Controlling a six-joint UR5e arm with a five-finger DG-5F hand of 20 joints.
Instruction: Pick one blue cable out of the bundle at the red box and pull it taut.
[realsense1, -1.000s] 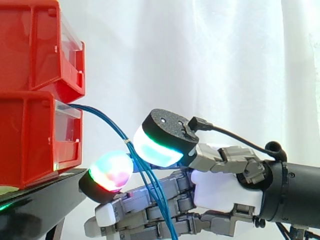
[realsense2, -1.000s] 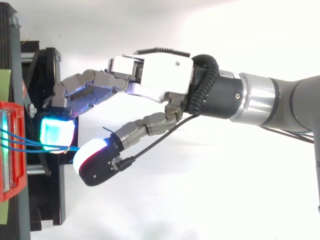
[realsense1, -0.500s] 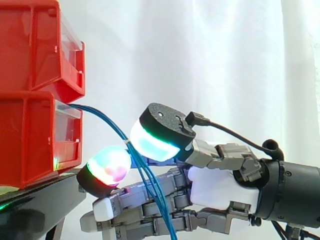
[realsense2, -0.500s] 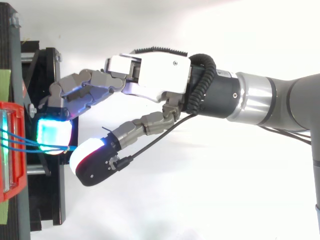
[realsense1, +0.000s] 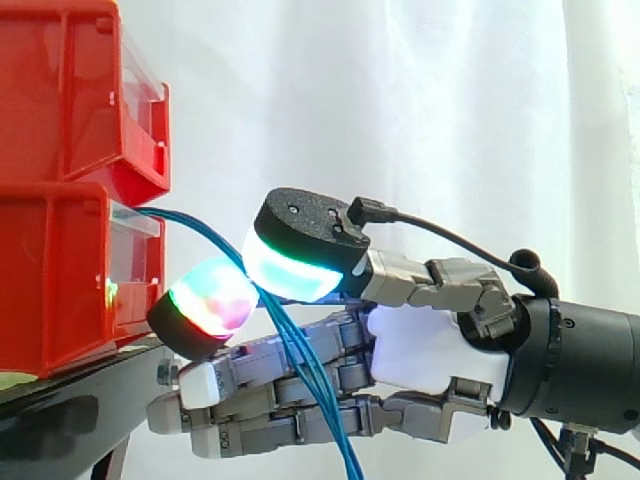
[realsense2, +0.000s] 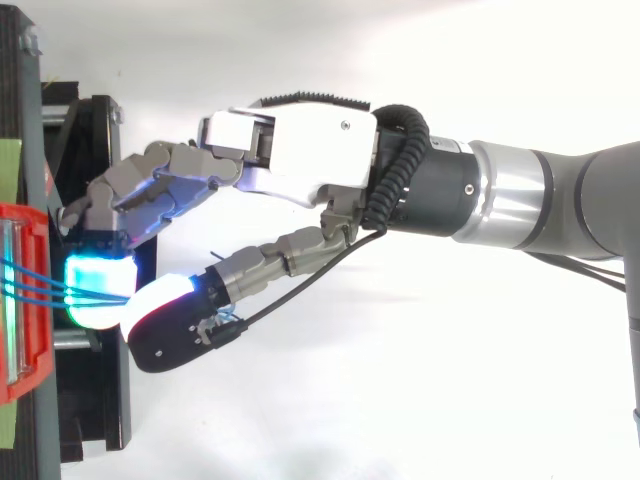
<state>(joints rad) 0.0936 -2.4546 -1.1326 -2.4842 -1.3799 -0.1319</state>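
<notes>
Side view: the robot hand (realsense1: 430, 350) has moved left toward the red box (realsense1: 60, 270) over the last second. Its thumb and finger pads (realsense1: 205, 305), slightly apart before, now pinch together on the blue cables (realsense1: 316, 400) that arc out of the box and hang down. Several strands seem caught rather than one, so a pull would likely tighten more than a single cable.

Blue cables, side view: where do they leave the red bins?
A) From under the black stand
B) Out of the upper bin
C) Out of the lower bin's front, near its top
C: the blue cables emerge at the top front of the lower red bin and arc down between the pads of the hand.
</notes>
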